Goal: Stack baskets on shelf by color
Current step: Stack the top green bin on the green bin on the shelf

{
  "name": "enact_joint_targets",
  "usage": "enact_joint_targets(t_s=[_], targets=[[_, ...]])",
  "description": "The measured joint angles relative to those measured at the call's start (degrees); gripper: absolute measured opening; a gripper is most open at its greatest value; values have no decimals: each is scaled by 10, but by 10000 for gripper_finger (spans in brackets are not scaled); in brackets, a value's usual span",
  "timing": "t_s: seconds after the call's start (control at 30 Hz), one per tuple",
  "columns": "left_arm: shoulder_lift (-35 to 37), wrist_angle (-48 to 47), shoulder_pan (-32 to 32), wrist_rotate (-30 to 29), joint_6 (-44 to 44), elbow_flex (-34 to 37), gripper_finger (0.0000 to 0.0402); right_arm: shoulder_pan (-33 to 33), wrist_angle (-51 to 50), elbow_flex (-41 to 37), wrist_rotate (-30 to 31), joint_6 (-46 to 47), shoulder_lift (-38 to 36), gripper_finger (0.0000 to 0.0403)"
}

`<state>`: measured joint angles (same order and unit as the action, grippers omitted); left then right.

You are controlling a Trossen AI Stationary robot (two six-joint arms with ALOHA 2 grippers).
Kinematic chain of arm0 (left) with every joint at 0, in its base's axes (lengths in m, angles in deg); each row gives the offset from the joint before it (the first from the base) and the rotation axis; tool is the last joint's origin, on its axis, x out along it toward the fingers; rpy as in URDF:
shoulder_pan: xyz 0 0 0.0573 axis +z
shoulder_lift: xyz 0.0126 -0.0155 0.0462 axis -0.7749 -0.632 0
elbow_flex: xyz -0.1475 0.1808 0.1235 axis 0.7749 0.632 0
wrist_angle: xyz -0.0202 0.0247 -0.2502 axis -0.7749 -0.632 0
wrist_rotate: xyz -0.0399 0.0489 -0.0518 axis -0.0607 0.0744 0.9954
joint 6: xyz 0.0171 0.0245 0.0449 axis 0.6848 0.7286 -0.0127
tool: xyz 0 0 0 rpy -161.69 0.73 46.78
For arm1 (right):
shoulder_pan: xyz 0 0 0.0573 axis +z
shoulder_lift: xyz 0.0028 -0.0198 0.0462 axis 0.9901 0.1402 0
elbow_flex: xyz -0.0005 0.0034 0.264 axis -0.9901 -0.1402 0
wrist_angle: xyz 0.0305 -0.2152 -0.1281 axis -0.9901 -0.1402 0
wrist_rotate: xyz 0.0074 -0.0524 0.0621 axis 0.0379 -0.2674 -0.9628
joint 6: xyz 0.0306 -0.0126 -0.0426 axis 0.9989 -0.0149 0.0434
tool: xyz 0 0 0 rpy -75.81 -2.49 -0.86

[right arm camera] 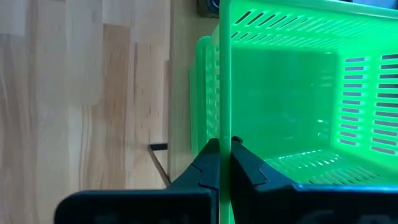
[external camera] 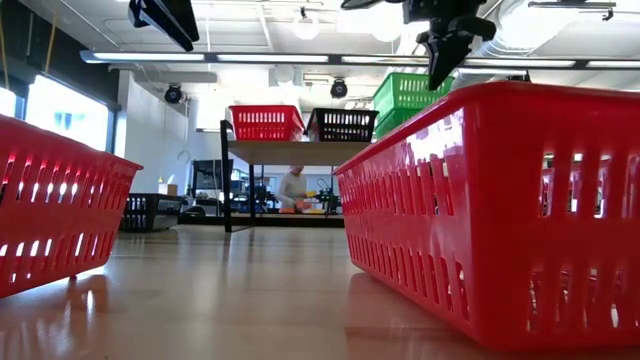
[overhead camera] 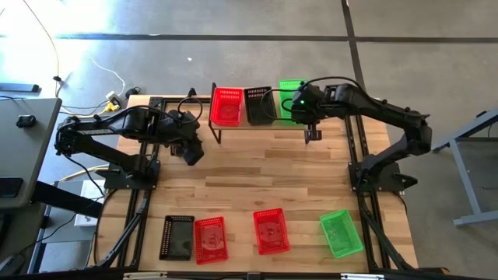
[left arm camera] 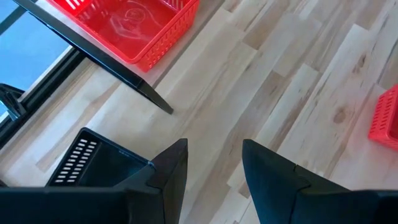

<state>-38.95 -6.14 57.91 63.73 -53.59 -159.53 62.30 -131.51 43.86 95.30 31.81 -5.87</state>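
Note:
The shelf (overhead camera: 261,127) stands at the table's far edge and bears a red basket (overhead camera: 226,105), a black basket (overhead camera: 258,103) and two green baskets, one over the other (external camera: 410,100). My right gripper (overhead camera: 299,105) hangs over the shelf's right end, shut on the upper green basket (right arm camera: 292,93). My left gripper (left arm camera: 214,146) is open and empty, high above the table to the left of the shelf. A third black basket (left arm camera: 78,158) rests on the table below it. My right gripper pinches the rim of the upper green basket's near wall (right arm camera: 224,124), one finger inside the basket and one outside. The fingers point down from above. The basket is tilted over the lower green basket (right arm camera: 202,93); I cannot tell whether the two touch.
Along the table's near edge lie a black basket (overhead camera: 177,237), two red baskets (overhead camera: 210,239) (overhead camera: 271,231) and a green basket (overhead camera: 341,232). Bare wood lies between them and the shelf. A person shows in the room behind the table (external camera: 292,188).

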Motion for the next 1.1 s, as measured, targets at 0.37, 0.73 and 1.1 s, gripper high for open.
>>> enact_joint_targets(t_s=[0.37, 0.73, 1.1], targets=[[0, 0, 0, 0, 13, 0, 142, -3, 0, 0, 17, 2, 9, 0], [0, 0, 0, 18, 15, 0, 142, -3, 0, 0, 15, 29, 15, 6], [0, 0, 0, 20, 29, 0, 142, -3, 3, 0, 17, 62, 15, 78]])
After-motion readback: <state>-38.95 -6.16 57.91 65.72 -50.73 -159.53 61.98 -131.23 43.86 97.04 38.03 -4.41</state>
